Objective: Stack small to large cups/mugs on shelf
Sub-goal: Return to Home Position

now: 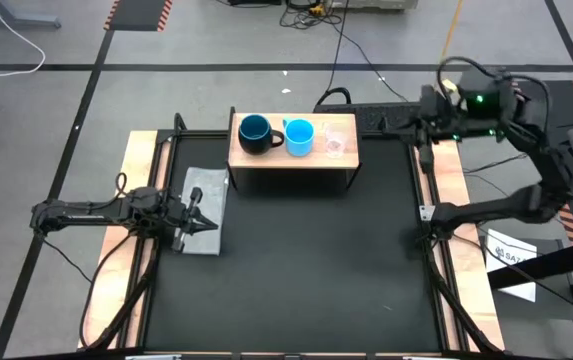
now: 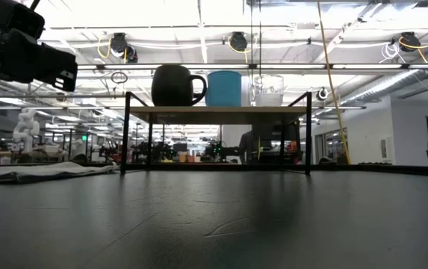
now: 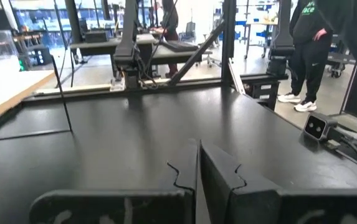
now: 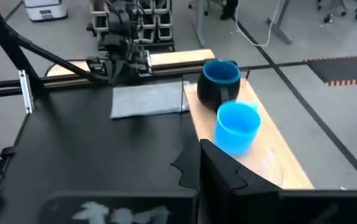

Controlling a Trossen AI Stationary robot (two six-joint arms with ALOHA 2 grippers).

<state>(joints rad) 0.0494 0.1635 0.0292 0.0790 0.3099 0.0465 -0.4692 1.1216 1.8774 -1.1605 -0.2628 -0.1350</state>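
Well, nearest to me are my own right gripper's (image 4: 198, 155) two dark fingers, pressed together with nothing between them. It hangs raised off the right end of the low wooden shelf on dark legs (image 1: 286, 165), apart from it. Everything I care about lies one way from that gripper, toward the left arm's side, strung along the shelf's long axis. First comes the small clear plastic cup (image 1: 334, 143), then just beside it the medium light-blue cup with a handle (image 4: 237, 127), then the large dark navy mug with a blue inside (image 4: 218, 81), touching or nearly touching the blue one. All three stand upright side by side, not nested. I judge the way home leads away from the row, so only the clear cup, the closest and lightest, could be brushed. Nothing stands behind me on the table that I can see. Farther off, my left gripper (image 1: 201, 222) rests with its fingers together over the flat grey cloth (image 1: 211, 190). Beyond the table a person in dark clothes (image 3: 306, 50) stands.
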